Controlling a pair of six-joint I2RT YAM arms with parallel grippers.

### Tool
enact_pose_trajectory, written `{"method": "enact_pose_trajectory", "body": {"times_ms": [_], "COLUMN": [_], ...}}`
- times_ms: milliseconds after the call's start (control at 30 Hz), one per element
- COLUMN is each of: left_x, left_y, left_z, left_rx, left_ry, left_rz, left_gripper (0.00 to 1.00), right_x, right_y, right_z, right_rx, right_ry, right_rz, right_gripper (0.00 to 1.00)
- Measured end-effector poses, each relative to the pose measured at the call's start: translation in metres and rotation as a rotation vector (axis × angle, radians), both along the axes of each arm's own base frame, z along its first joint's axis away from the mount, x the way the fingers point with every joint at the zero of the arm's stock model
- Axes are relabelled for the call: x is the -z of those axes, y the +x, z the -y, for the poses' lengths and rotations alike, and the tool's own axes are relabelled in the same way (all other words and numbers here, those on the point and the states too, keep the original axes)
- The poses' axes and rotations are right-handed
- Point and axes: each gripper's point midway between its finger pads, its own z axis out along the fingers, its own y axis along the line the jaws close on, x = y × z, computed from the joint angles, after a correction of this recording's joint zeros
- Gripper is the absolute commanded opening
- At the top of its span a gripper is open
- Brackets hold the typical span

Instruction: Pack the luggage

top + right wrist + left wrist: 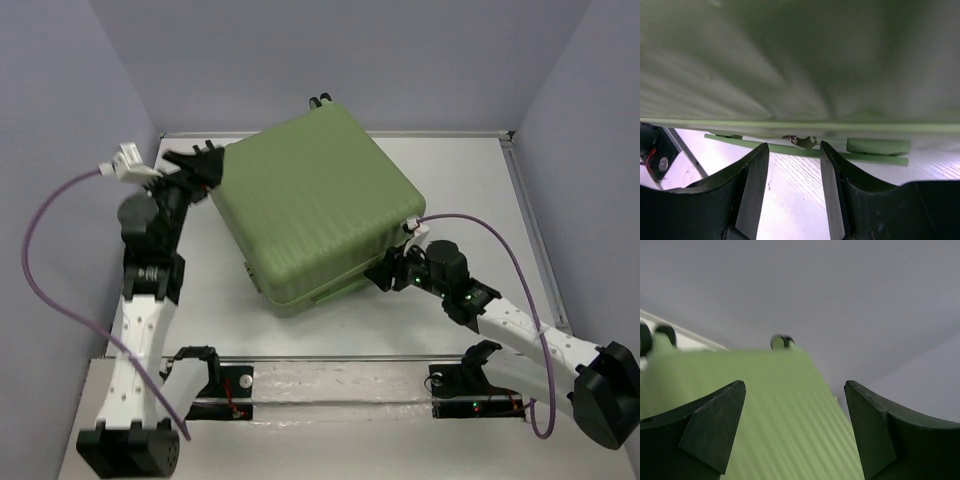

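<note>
At the left of the table (470, 180), the left gripper (205, 165) hovers at the far-left corner of the luggage (320, 205), its jaws spread wide and gripping nothing. Its wrist view looks between them along the ribbed green shell toward the small black wheels (782, 341) at the far edge. The luggage itself lies flat in the middle of the table, turned at an angle, with its lid down, so nothing of the inside shows. Whatever was to go in is, by my judgement, already packed, and no loose items lie on the table around it. To the right, the right gripper (385, 272) sits low at the near-right side of the case, its jaws partly apart and empty, aimed at the seam where the two shells meet. There a small metal zip pull (802, 141) lies just beyond the fingertips, and a strip of the lower shell shows under the lid's edge. The blur makes this uncertain, but the seam seems to be unfastened here. What remains, I judge, is pressing the lid flush and running the zip round to close it.
</note>
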Motion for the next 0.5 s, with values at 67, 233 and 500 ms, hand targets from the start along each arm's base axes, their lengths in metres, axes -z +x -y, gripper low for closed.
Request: {"method": "enact_pose_trajectory", "body": {"times_ms": [67,233,500], "left_x": [0.03,0.171,0.177], "left_y": [-0.04,-0.075,-0.116], "left_z": [0.028,0.028,0.027], "left_rx": [0.085,0.069,0.077], "left_ry": [0.001,-0.028,-0.026], "left_rz": [0.001,-0.293,-0.243], "left_gripper": [0.9,0.83,0.6], "right_x": [0.004,0.007,0.007], "right_y": [0.004,0.007,0.011], "right_z": [-0.004,-0.012,-0.013], "right_rx": [-0.004,-0.024,-0.015], "right_ry": [-0.002,-0.006,-0.008], "right_rz": [0.001,0.016,0.035], "right_gripper": [0.5,0.5,0.41]}}
